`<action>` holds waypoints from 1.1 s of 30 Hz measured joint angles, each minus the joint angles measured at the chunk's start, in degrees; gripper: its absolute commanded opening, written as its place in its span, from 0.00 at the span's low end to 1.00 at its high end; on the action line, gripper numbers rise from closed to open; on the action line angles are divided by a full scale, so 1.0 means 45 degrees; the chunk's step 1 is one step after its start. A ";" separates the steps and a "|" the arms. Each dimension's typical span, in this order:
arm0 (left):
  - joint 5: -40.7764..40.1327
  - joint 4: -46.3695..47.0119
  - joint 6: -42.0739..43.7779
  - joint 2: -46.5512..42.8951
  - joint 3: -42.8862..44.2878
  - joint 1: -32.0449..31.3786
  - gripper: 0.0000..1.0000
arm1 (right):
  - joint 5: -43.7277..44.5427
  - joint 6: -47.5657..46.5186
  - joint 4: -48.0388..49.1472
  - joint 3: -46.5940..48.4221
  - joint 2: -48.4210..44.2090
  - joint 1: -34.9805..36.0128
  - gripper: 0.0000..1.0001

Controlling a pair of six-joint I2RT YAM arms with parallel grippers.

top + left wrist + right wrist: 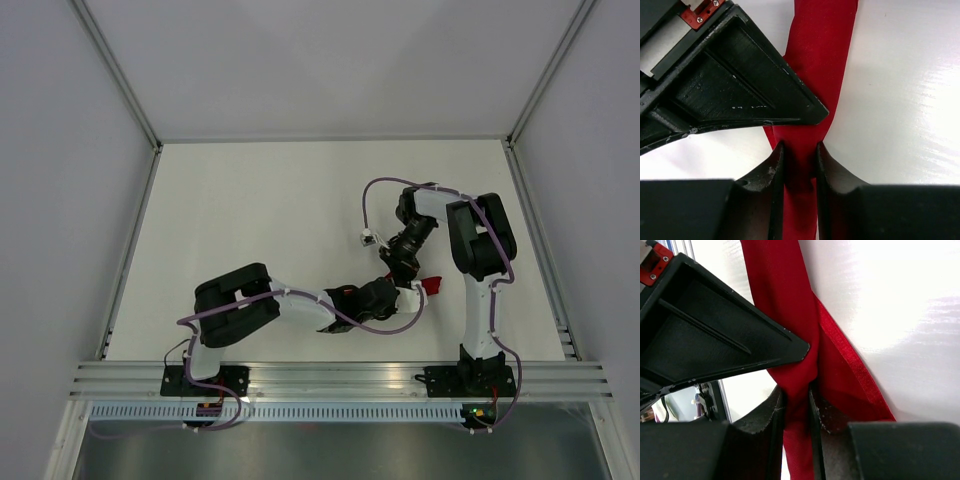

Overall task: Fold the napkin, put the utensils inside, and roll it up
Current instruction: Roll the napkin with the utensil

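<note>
The left claw (799, 148) is pinching the bright red napkin of thin, slightly shiny cloth (821, 50). Its two dark fingers (774, 172) stand close together with a narrow band of the fabric squeezed between them. In the left wrist view the napkin is gathered into a long, slim strip. It runs from the top edge straight down into the claw's grip and lies on the white table (900, 100).

A black wedge-shaped finger of the other arm (740, 85) reaches in from the upper left, and its tip reaches across nearly the whole width of the strip just above the pinch.

The right claw (796, 390) is likewise clamped on the red cloth, which bunches into a tight fold where it passes between the pads. Above the grip the strip rises to the top edge. A flatter layer with a stitched hem (855, 372) fans out to the lower right, lying on the table.

From overhead the two claws meet nose to nose right of the table's centre and a little toward its front edge. Only a small red tip of the napkin (432, 287) shows just beside them; the rest is hidden under the arms.
</note>
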 measured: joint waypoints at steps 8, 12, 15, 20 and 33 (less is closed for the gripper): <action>0.0447 -0.0389 0.0029 0.0209 0.0457 0.0073 0.02 | -0.0039 0.0457 -0.0792 0.0126 -0.0189 -0.0034 0.77; 0.0918 -0.0476 0.0019 0.0257 0.0573 0.0291 0.02 | 0.0024 0.0627 -0.0656 0.0131 -0.0583 -0.0102 0.83; 0.1501 -0.0675 -0.0034 0.0257 0.0699 0.0568 0.02 | 0.0087 0.0831 0.0175 0.0136 -0.1039 -0.0296 0.84; 0.2429 -0.1064 -0.0272 0.0257 0.0942 0.0986 0.02 | 0.0189 0.1477 0.2098 0.0180 -0.2025 -0.1166 0.85; 0.6256 -0.3453 -0.1326 0.0559 0.2497 0.2778 0.02 | -0.1001 0.1987 0.4095 -0.0670 -0.4954 -0.4663 0.80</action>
